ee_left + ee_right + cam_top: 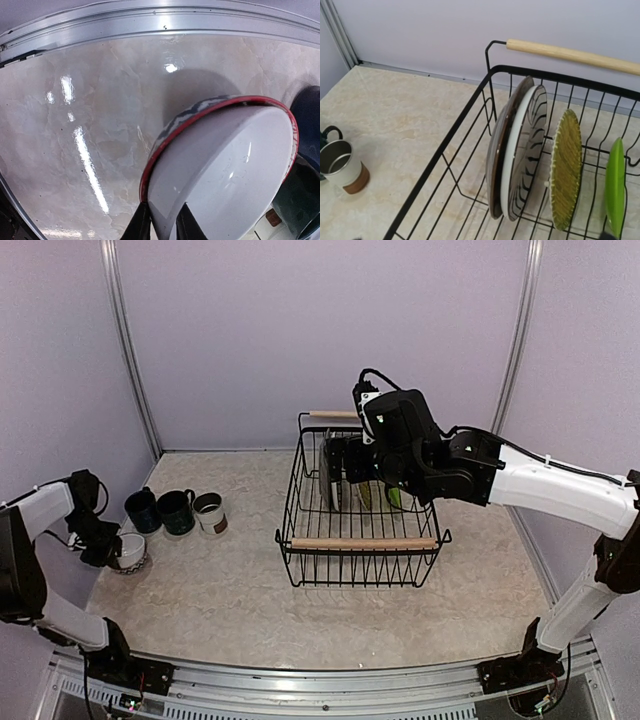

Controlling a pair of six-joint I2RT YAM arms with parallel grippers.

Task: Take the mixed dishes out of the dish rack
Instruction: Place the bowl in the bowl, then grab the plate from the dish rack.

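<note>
Table top (230, 580): beige marbled stone look, polished, with bright glare streaks.
Dish rack (362, 540): thin black coated wire, smooth, dull sheen.
Rack handles (570, 55): pale bare wood, matt, at twelve and six o'clock of the rack.
Striped plate (527, 145): glossy glaze.
Olive plate (565, 170), at its three o'clock: ribbed, rough face.
Lime-green plate (615, 185): smooth, shiny.
Small bowl (225, 170): glossy white inside, red rim.
Cup (342, 167): metallic inside, cork-like brown base band.
Edge rail (150, 15): brushed aluminium.
</note>
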